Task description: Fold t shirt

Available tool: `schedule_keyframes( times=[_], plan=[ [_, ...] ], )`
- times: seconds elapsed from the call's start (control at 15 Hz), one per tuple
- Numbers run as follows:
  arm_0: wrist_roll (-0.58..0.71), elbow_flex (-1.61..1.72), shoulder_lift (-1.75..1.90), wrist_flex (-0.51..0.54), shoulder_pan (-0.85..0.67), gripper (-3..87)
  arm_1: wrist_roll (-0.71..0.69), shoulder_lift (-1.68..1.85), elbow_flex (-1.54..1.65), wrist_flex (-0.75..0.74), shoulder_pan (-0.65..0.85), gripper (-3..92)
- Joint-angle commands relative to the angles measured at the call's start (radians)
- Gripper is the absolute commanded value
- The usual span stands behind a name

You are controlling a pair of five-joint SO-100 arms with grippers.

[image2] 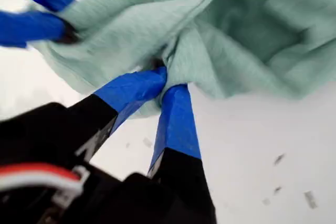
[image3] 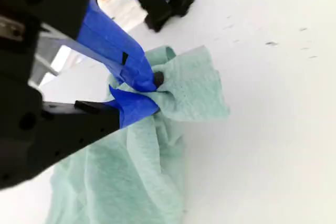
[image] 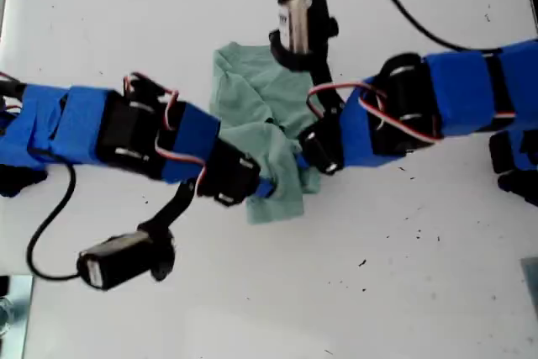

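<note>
T shirt (image: 252,98) lies bunched in the middle of the white desk (image: 403,292), a crumpled sage-green heap and not spread flat. In the exterior view its long axis runs from the top of the heap down toward the bottom, leaning a little to the exterior view's right at the lower end. Neck and sleeves are lost in the folds, so I cannot tell which end is the collar.

My first hand (image: 309,157) comes in from the exterior view's right and meets the cloth at the heap's right edge. In the first wrist view its blue taped fingers are pressed together at the tips (image2: 167,80) with a gather of the t shirt (image2: 252,30) pinched between them; the bulk of the cloth rises beyond them.

My second hand (image: 267,187) reaches in from the exterior view's left to the heap's lower end. In the second wrist view it is closed (image3: 149,93) on an edge of the t shirt (image3: 131,171), with a small flap standing out past the fingertips and the rest trailing down onto the desk.

The two hands sit near each other, with cloth between them.

The desk is plain white and matte, dotted with small dark specks. A black cable (image: 395,6) loops across its upper part in the exterior view. Little of the room shows beyond the desk's edges.
</note>
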Motion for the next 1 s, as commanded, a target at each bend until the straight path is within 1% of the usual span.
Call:
schedule_keyframes(
  times=[0.0,0.2,0.27,0.33,0.4,0.47,0.6,0.67,0.73,0.8,0.87,0.93],
  plan=[
    [0.077,-0.005,0.066,-0.006,-0.166,-0.2,-0.092,0.11,0.006,-0.041,0.135,-1.0],
    [0.127,-0.003,0.018,-0.021,-0.318,-0.2,-0.143,0.184,0.189,-0.207,0.247,-1.1],
    [0.127,-0.002,0.012,-0.021,-0.354,0.1,-0.146,0.206,0.256,-0.268,0.273,2.4],
    [0.11,-0.002,0.026,-0.02,-0.39,7.0,-0.132,0.229,0.307,-0.296,0.313,14.4],
    [0.087,0.002,0.058,-0.012,-0.442,19.0,-0.094,0.276,0.382,-0.341,0.377,23.5],
    [0.075,0.018,0.091,-0.038,-0.511,23.0,-0.164,0.356,0.488,-0.469,0.448,39.0],
    [0.074,0.035,0.133,-0.086,-0.635,25.6,-0.163,0.568,0.716,-0.594,0.632,32.2],
    [0.077,0.051,0.163,-0.089,-0.678,25.8,-0.163,0.71,0.848,-0.627,0.709,30.9],
    [0.084,0.086,0.206,-0.08,-0.704,25.8,-0.172,0.845,0.936,-0.592,0.746,30.0],
    [0.091,0.209,0.301,-0.11,-0.724,26.1,-0.156,0.979,1.023,-0.545,0.755,28.7],
    [0.091,0.367,0.417,-0.153,-0.747,25.9,-0.138,1.115,1.117,-0.506,0.752,27.1],
    [0.123,0.583,0.575,-0.259,-0.758,22.5,-0.118,1.25,1.215,-0.483,0.732,25.2]
  ],
)
